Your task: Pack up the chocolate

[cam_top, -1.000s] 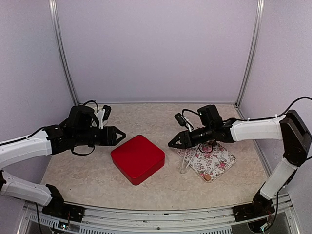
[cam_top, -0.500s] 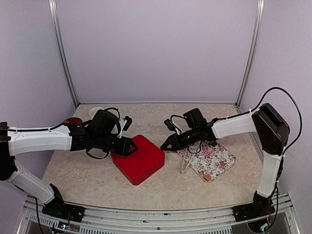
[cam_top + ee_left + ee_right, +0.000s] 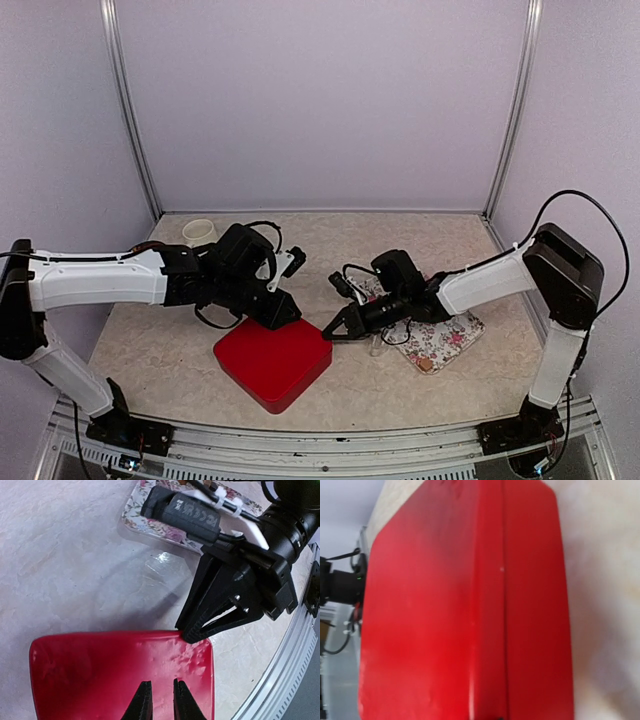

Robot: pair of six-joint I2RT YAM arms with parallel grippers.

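- Top external view: a red square box with rounded corners point(image 3: 270, 365), lid closed, sat on the beige marbled worktop point(image 3: 170, 350) near the front edge.
- The left end effector point(image 3: 285, 310) was at the box's far edge, and the right end effector point(image 3: 333, 330) was at its right corner.
- A flat tray with a pink rose print point(image 3: 450, 335) lay right of the box, partly under the right arm.
- One small brown chocolate piece point(image 3: 425, 366) rested at the tray's near corner. The closed lid hid the inside of the box.
- A small round white cup point(image 3: 199, 232) stood at the far left, well apart from the box.
- Left wrist view: the left end effector point(image 3: 160, 682) was over the red box point(image 3: 90, 675). Its fingers were clenched to a narrow slit and grasped nothing.
- The right end effector point(image 3: 189, 634) was clenched, tips together, and touched the box's edge at the corner. It grasped nothing.
- The tray point(image 3: 147, 525) lay behind it on the worktop point(image 3: 65, 555).
- Right wrist view: the red box point(image 3: 445, 620) filled most of the picture, with the lid seam running along its side.
- A strip of worktop point(image 3: 605, 580) showed on the right.
- The end effector's state could not be read from this view.
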